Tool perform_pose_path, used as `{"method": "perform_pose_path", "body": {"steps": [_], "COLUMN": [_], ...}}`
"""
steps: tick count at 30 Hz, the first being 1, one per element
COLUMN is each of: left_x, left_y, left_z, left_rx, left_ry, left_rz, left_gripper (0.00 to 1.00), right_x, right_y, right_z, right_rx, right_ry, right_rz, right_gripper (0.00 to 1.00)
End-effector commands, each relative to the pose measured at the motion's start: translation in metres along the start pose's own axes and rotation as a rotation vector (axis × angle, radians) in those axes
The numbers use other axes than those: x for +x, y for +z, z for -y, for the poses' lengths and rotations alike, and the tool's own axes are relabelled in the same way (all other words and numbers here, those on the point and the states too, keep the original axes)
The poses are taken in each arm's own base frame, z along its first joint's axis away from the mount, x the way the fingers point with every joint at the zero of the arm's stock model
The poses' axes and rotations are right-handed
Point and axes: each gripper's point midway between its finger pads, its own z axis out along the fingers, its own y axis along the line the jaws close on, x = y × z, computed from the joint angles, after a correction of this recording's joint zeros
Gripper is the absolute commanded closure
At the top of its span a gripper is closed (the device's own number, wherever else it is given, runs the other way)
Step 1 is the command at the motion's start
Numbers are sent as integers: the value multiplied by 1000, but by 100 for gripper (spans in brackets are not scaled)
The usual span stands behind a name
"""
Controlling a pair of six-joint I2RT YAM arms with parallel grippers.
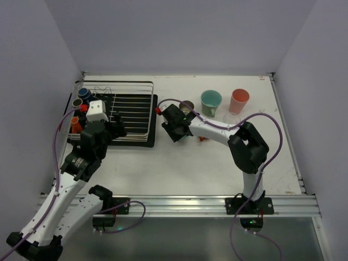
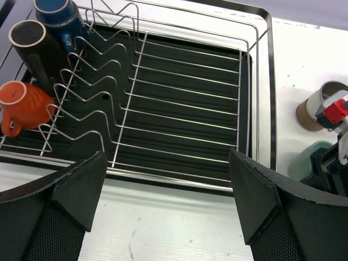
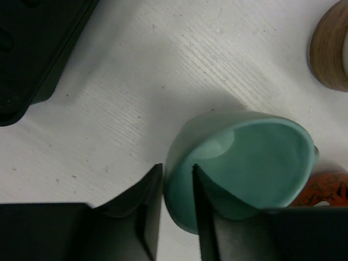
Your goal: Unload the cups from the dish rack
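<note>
The silver wire dish rack (image 1: 142,83) over its black tray stands at the far left; it also fills the left wrist view (image 2: 187,102). A blue mug (image 2: 57,16), a dark cup (image 2: 32,41) and an orange mug (image 2: 27,103) sit at its left end. My left gripper (image 1: 111,129) is open and empty over the table just in front of the rack (image 2: 168,190). My right gripper (image 1: 176,130) is opening around the rim of a teal-green mug (image 3: 255,163), one finger inside and one outside, low over the table right of the rack.
A brown cup (image 1: 186,105) stands just behind the right gripper and shows in the right wrist view (image 3: 331,49). A second teal mug (image 1: 211,100) and a pink tumbler (image 1: 239,99) stand at the back right. An orange cup (image 3: 321,190) lies beside the teal-green mug.
</note>
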Motion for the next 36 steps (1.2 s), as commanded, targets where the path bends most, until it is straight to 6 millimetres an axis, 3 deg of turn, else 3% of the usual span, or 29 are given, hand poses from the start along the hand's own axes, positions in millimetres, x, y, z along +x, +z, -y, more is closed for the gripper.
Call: {"method": "perform_pose_path", "body": {"steps": [1, 5, 10, 12, 15, 16, 17, 18, 20, 21, 22, 24, 25, 31, 36], "left_x": [-25, -39, -49, -51, -56, -61, -65, -69, -73, -71, -71, -65, -63, -44, -40], "left_y": [0, 9, 25, 34, 50, 56, 62, 70, 78, 88, 93, 107, 112, 151, 173], "left_z": [10, 16, 12, 5, -13, -32, -36, -53, -65, -70, -81, -96, -97, -142, -155], "left_rx": [10, -2, -86, -142, -206, -254, -255, -308, -362, -385, -421, -460, -462, -505, -503], "left_ry": [-66, -108, -125, -122, -144, -168, -184, -198, -205, -207, -218, -243, -247, -289, -264], "left_rz": [23, 48, 60, 62, 64, 75, 83, 84, 92, 77, 76, 60, 56, 10, 11], "left_gripper": [0, 0, 0, 0, 2, 2, 3, 3, 4, 5, 5, 6, 6, 8, 8], "right_x": [-11, -21, -41, -48, -47, -39, -47, -45, -34, -40, -33, -37, -30, -31, -33], "right_y": [-9, -27, -67, -80, -98, -99, -115, -120, -124, -139, -140, -154, -151, -156, -151], "right_z": [9, 8, -3, -9, -12, -13, -13, -13, -12, -13, -16, -12, -12, -12, -8], "right_rx": [32, 19, -76, -119, -154, -166, -181, -187, -192, -209, -231, -234, -232, -256, -230], "right_ry": [-7, 26, 66, 83, 103, 110, 126, 131, 151, 157, 156, 175, 180, 221, 240], "right_rz": [22, 68, 195, 243, 287, 282, 339, 354, 364, 418, 417, 477, 474, 569, 575], "right_gripper": [65, 41, 39, 34, 32, 31, 27, 27, 27, 27, 28, 28, 29, 30, 31]}}
